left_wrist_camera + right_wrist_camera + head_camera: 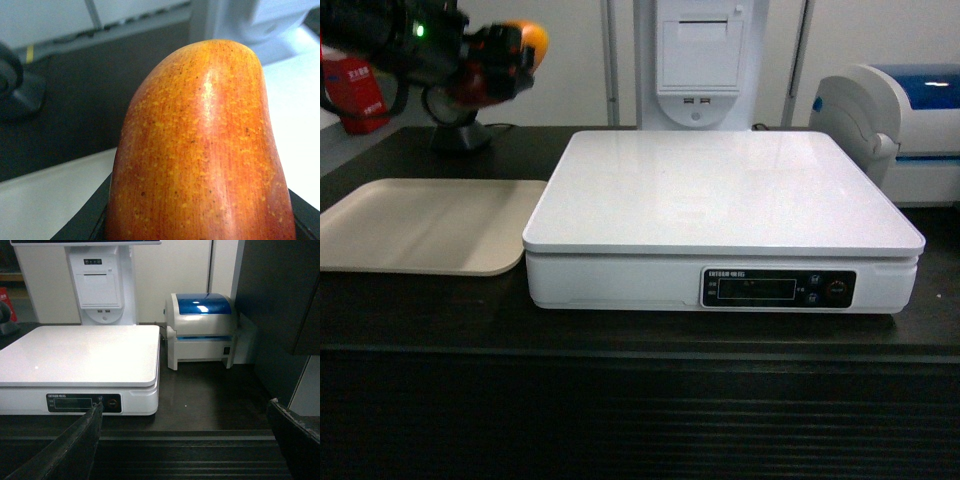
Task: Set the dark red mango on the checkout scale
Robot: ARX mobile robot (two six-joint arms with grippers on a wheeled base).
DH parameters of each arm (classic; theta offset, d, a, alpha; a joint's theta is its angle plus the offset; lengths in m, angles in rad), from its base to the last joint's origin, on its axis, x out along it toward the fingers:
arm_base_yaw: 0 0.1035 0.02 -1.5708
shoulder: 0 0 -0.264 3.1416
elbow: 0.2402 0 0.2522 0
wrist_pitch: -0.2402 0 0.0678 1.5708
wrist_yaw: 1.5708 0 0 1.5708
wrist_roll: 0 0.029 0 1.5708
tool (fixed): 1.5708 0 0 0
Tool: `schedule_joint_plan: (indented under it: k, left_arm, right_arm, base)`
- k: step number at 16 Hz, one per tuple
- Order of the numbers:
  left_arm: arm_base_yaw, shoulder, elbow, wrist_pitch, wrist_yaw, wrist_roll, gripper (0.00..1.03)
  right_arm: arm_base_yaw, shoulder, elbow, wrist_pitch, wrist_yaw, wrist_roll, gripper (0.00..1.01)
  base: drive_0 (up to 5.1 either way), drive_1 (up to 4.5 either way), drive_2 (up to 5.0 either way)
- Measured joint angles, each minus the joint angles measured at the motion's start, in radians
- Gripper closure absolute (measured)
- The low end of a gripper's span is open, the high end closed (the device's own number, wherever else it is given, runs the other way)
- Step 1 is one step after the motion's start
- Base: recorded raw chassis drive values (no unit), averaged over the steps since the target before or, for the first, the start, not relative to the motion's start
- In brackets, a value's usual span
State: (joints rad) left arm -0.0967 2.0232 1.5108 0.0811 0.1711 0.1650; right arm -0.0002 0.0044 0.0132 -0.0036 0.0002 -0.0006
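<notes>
We are carrying the one mango (205, 150) in our left gripper (505, 62), which is closed around the fruit high at the upper left of the head view, over the back of the counter (640, 340) and well clear of the scale (720, 190). Our right gripper (185, 440) is hanging in front of the counter with its fingers spread wide and nothing between them.

We are judging the main risk to be the fruit itself: it is glossy and rounded, so it may roll once we are letting go, and the scale's top is smooth and has no lip. Lowering short of the scale would be putting it on the beige tray (420, 225) instead.

We are counting one mango, one scale, one tray, one blue-lidded printer (202, 330) and one red box (355, 95).
</notes>
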Motion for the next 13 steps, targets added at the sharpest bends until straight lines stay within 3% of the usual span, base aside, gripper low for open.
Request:
schedule_joint_plan:
  k: [3, 5, 8, 11, 13]
  left_arm:
    - [-0.123, -0.121, -0.101, 0.053, 0.002, -0.054, 0.42]
    - [-0.198, -0.122, -0.114, 0.056, -0.026, -0.078, 0.42]
    - [-0.359, -0.093, -0.089, 0.042, -0.076, -0.109, 0.42]
    - [-0.444, -0.003, -0.029, -0.001, -0.108, -0.159, 0.42]
    - [-0.461, 0.065, 0.059, -0.050, -0.142, -0.201, 0.42]
  right_arm:
    - [0.000, 0.000, 0.000, 0.000, 0.000, 0.000, 0.03]
    - [0.000, 0.000, 0.000, 0.000, 0.000, 0.000, 0.03]
    - [0.000, 0.000, 0.000, 0.000, 0.000, 0.000, 0.03]
    - [0.000, 0.000, 0.000, 0.000, 0.000, 0.000, 0.03]
    - [0.000, 0.000, 0.000, 0.000, 0.000, 0.000, 0.03]
  base:
    - [0.0, 0.00, 0.0]
    - [0.0, 0.00, 0.0]
    - [0.0, 0.00, 0.0]
    - [0.0, 0.00, 0.0]
    - [0.0, 0.00, 0.0]
